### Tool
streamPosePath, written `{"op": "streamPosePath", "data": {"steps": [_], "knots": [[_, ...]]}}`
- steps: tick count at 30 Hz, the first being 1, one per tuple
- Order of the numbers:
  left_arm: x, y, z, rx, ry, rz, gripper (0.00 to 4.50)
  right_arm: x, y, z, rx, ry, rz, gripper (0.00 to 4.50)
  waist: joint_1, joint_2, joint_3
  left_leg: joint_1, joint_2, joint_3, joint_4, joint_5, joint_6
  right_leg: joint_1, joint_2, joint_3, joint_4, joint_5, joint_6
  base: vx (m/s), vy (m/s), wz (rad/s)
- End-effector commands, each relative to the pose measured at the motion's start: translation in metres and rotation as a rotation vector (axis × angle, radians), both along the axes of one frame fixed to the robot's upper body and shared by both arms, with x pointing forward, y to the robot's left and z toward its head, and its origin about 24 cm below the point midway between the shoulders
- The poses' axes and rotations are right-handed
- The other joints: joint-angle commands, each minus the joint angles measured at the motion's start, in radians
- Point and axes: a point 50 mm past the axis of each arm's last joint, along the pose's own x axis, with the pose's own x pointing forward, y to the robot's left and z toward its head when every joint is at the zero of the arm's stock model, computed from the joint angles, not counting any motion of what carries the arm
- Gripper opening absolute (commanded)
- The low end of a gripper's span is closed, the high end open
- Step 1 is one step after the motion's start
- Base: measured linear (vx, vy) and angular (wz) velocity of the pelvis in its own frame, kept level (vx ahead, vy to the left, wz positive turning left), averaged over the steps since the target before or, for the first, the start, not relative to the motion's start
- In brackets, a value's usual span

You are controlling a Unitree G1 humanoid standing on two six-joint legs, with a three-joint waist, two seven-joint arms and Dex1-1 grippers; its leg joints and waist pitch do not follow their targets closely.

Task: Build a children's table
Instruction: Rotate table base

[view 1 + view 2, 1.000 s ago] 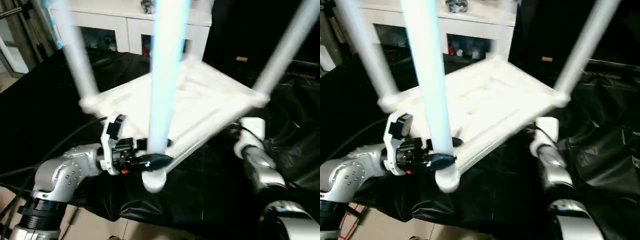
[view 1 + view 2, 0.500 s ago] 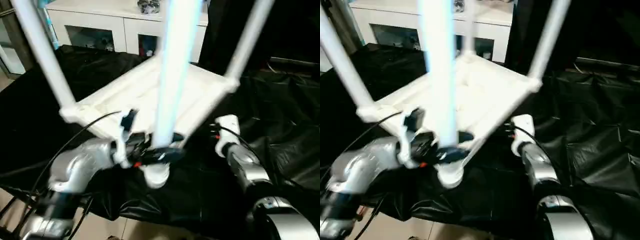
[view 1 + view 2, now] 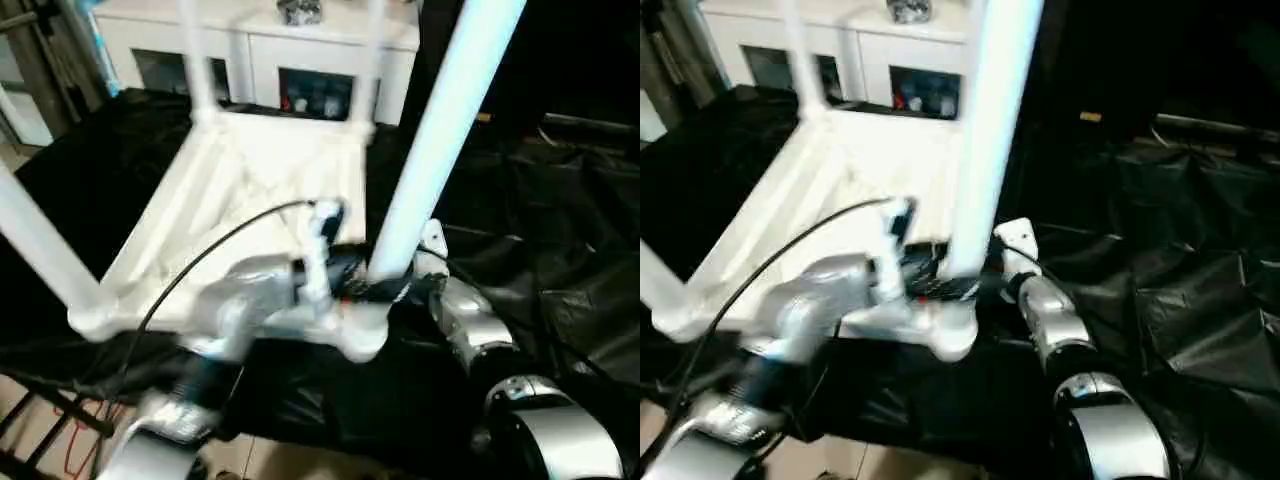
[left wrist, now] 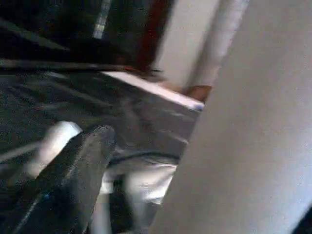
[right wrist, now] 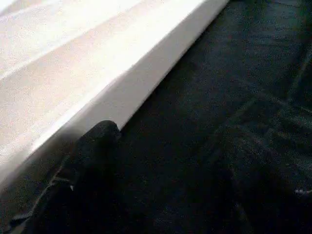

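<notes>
The children's table (image 3: 250, 190) lies upside down on a black cloth (image 3: 560, 250) that covers the work surface, its ribbed underside facing up and its four legs pointing upward. The near leg (image 3: 440, 120) rises out of a round corner socket (image 3: 365, 335) at the table's closest corner, right where both grippers meet. Another leg (image 3: 35, 245) stands at the corner off to the left gripper's outer side, and two thinner-looking legs (image 3: 195, 60) stand at the far corners, well beyond both grippers.

The left gripper (image 3: 375, 285) sits at the foot of the near leg, just above the socket, with its black fingers spread wide on either side of the tube. In the left wrist view one dark finger (image 4: 73, 180) shows beside the broad white leg (image 4: 253, 146); whether the fingers actually press on the leg I cannot tell. A black cable (image 3: 200, 260) arcs over the left forearm.

The right gripper (image 3: 425, 270) is just beside the same corner, on the side away from the left arm. Its jaws stand fairly wide, and in the right wrist view one dark finger (image 5: 85, 165) lies against the white edge of the table (image 5: 97, 83), with the black cloth beyond; a firm grip cannot be confirmed.

Behind the table, past the cloth, stands a white cabinet (image 3: 260, 50) with glass doors.
</notes>
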Motion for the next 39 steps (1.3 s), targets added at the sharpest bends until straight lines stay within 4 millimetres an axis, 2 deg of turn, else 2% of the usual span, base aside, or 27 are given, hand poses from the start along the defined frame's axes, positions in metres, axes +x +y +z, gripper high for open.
{"op": "streamPosePath", "data": {"steps": [1,2,4,5,8,12,14,16,17,19,20,21,24,26,27,28,29,31,32,34,35,36,37,38,39], "knots": [[0.009,0.008,-0.005,0.072,-0.042,0.094,4.42,0.002,-0.012,0.002,-0.023,-0.014,-0.058,3.71,0.009,-0.006,-0.073,0.018,-0.004,0.002,-0.061,-0.217,0.046,0.055,-0.023,0.021,-0.078,-0.149,-0.232,0.0,0.0,0.0],[0.013,0.021,-0.017,0.182,-0.063,0.161,4.42,0.001,-0.023,0.001,-0.024,-0.017,-0.094,3.71,0.009,-0.01,-0.073,0.016,-0.004,0.002,-0.062,-0.222,0.045,0.056,-0.022,0.021,-0.079,-0.159,-0.225,0.0,0.0,0.0],[0.013,0.023,-0.02,0.203,-0.057,0.16,4.42,0.001,-0.025,0.001,-0.027,-0.018,-0.096,3.71,0.01,-0.008,-0.072,0.016,-0.005,0.002,-0.063,-0.238,0.039,0.053,-0.023,0.02,-0.079,-0.191,-0.21,0.0,0.0,0.0],[0.014,0.031,-0.026,0.246,-0.067,0.173,4.42,0.0,-0.03,0.002,-0.023,-0.024,-0.102,3.71,0.013,-0.014,-0.071,0.018,-0.006,0.002,-0.063,-0.241,0.038,0.051,-0.024,0.02,-0.081,-0.214,-0.203,0.0,0.0,0.0],[0.014,0.042,-0.033,0.281,-0.094,0.195,4.42,-0.003,-0.037,0.003,-0.023,-0.033,-0.105,3.71,0.011,-0.021,-0.07,0.015,-0.005,0.002,-0.063,-0.243,0.036,0.048,-0.024,0.02,-0.084,-0.241,-0.192,0.0,0.0,0.0],[0.007,0.053,-0.036,0.252,-0.093,0.161,4.42,-0.006,-0.045,0.003,-0.029,-0.036,-0.093,3.71,0.015,-0.018,-0.071,0.013,-0.002,0.002,-0.064,-0.234,0.04,0.046,-0.025,0.021,-0.081,-0.219,-0.204,0.0,0.0,0.0],[0.002,0.056,-0.038,0.242,-0.066,0.122,4.42,-0.008,-0.049,0.004,-0.027,-0.036,-0.076,3.71,0.021,-0.016,-0.071,0.016,-0.001,0.003,-0.064,-0.231,0.043,0.045,-0.025,0.022,-0.078,-0.203,-0.212,0.0,0.0,0.0],[-0.003,0.061,-0.042,0.264,-0.044,0.075,4.42,-0.012,-0.053,0.006,-0.039,-0.037,-0.02,3.71,0.023,-0.014,-0.071,0.017,-0.001,0.003,-0.065,-0.233,0.042,0.045,-0.024,0.023,-0.077,-0.198,-0.213,0.0,0.0,0.0],[-0.004,0.063,-0.044,0.282,-0.037,0.069,4.42,-0.013,-0.054,0.006,-0.045,-0.036,-0.001,3.71,0.026,-0.012,-0.07,0.021,0.0,0.004,-0.065,-0.235,0.041,0.041,-0.022,0.023,-0.078,-0.193,-0.214,0.0,0.0,0.0],[-0.004,0.068,-0.049,0.336,-0.043,0.067,4.42,-0.018,-0.058,0.006,-0.061,-0.027,0.048,3.71,0.028,-0.01,-0.07,0.019,-0.001,0.004,-0.067,-0.233,0.041,0.044,-0.021,0.023,-0.078,-0.182,-0.214,0.0,0.0,0.0],[-0.002,0.072,-0.052,0.366,-0.043,0.079,4.42,-0.021,-0.06,0.007,-0.078,-0.022,0.084,3.71,0.028,-0.012,-0.069,0.018,-0.001,0.004,-0.067,-0.233,0.044,0.045,-0.021,0.024,-0.08,-0.178,-0.208,0.0,0.0,0.0],[0.001,0.077,-0.055,0.41,-0.038,0.103,4.16,-0.025,-0.063,0.008,-0.104,-0.011,0.133,3.71,0.028,-0.011,-0.069,0.018,-0.001,0.003,-0.068,-0.235,0.041,0.047,-0.021,0.023,-0.08,-0.179,-0.206,0.0,0.0,0.0],[0.006,0.084,-0.059,0.488,-0.052,0.129,4.16,-0.031,-0.067,0.009,-0.142,0.011,0.208,3.71,0.029,-0.011,-0.069,0.017,-0.002,0.002,-0.069,-0.243,0.038,0.048,-0.022,0.023,-0.084,-0.198,-0.198,0.0,0.0,0.0],[0.007,0.087,-0.06,0.505,-0.049,0.133,4.02,-0.033,-0.069,0.01,-0.154,0.019,0.231,3.71,0.029,-0.014,-0.067,0.016,-0.001,0.002,-0.069,-0.253,0.036,0.047,-0.024,0.024,-0.086,-0.22,-0.196,0.0,0.0,0.0],[0.007,0.088,-0.059,0.509,-0.047,0.133,3.9,-0.036,-0.07,0.011,-0.162,0.027,0.258,3.71,0.029,-0.011,-0.067,0.018,-0.002,0.001,-0.069,-0.26,0.035,0.046,-0.024,0.024,-0.087,-0.231,-0.194,0.0,0.0,0.0],[0.008,0.089,-0.059,0.512,-0.045,0.133,3.78,-0.038,-0.071,0.011,-0.169,0.034,0.281,3.71,0.029,-0.013,-0.066,0.018,-0.002,0.001,-0.069,-0.268,0.033,0.045,-0.025,0.024,-0.089,-0.252,-0.188,0.0,0.0,0.0],[0.008,0.09,-0.058,0.514,-0.04,0.129,3.71,-0.042,-0.075,0.014,-0.191,0.05,0.326,3.71,0.027,-0.013,-0.065,0.014,-0.003,-0.001,-0.07,-0.273,0.03,0.047,-0.026,0.023,-0.089,-0.272,-0.182,0.0,0.0,0.0],[0.009,0.091,-0.058,0.525,-0.038,0.128,3.57,-0.045,-0.077,0.016,-0.201,0.059,0.349,3.71,0.028,-0.015,-0.065,0.019,-0.001,0.0,-0.069,-0.276,0.032,0.043,-0.025,0.025,-0.092,-0.273,-0.183,0.0,0.0,0.0],[0.009,0.092,-0.058,0.528,-0.037,0.128,3.57,-0.046,-0.077,0.017,-0.203,0.06,0.352,3.71,0.028,-0.015,-0.066,0.015,-0.001,-0.001,-0.07,-0.268,0.034,0.046,-0.025,0.024,-0.091,-0.266,-0.185,0.0,0.0,0.0],[0.01,0.094,-0.058,0.544,-0.03,0.127,3.27,-0.049,-0.079,0.02,-0.209,0.071,0.384,3.71,0.025,-0.012,-0.065,0.014,-0.002,-0.001,-0.07,-0.272,0.034,0.045,-0.023,0.023,-0.092,-0.272,-0.186,0.0,0.0,0.0],[0.01,0.094,-0.058,0.544,-0.03,0.127,3.24,-0.049,-0.079,0.02,-0.209,0.071,0.384,3.71,0.027,-0.013,-0.066,0.017,-0.001,-0.001,-0.069,-0.271,0.036,0.043,-0.024,0.024,-0.091,-0.263,-0.186,0.0,0.0,0.0],[0.011,0.094,-0.058,0.55,-0.022,0.126,3.24,-0.051,-0.08,0.022,-0.213,0.077,0.403,3.71,0.024,-0.014,-0.066,0.013,-0.001,-0.002,-0.07,-0.268,0.036,0.045,-0.025,0.023,-0.09,-0.262,-0.187,0.0,0.0,0.0],[0.01,0.096,-0.059,0.561,-0.011,0.117,3.21,-0.053,-0.08,0.024,-0.216,0.081,0.419,3.71,0.029,-0.004,-0.065,0.018,-0.001,-0.002,-0.07,-0.269,0.035,0.044,-0.024,0.023,-0.091,-0.259,-0.189,0.0,0.0,0.0],[0.01,0.096,-0.059,0.574,-0.002,0.112,3.1,-0.054,-0.081,0.026,-0.216,0.083,0.429,3.71,0.026,-0.009,-0.066,0.015,0.0,-0.002,-0.07,-0.271,0.035,0.045,-0.024,0.023,-0.09,-0.249,-0.193,0.0,0.0,0.0],[0.009,0.098,-0.06,0.586,0.004,0.104,2.84,-0.056,-0.081,0.027,-0.216,0.086,0.435,3.71,0.028,-0.01,-0.065,0.016,-0.001,-0.002,-0.071,-0.273,0.037,0.046,-0.023,0.023,-0.091,-0.251,-0.192,0.0,0.0,0.0]]}}
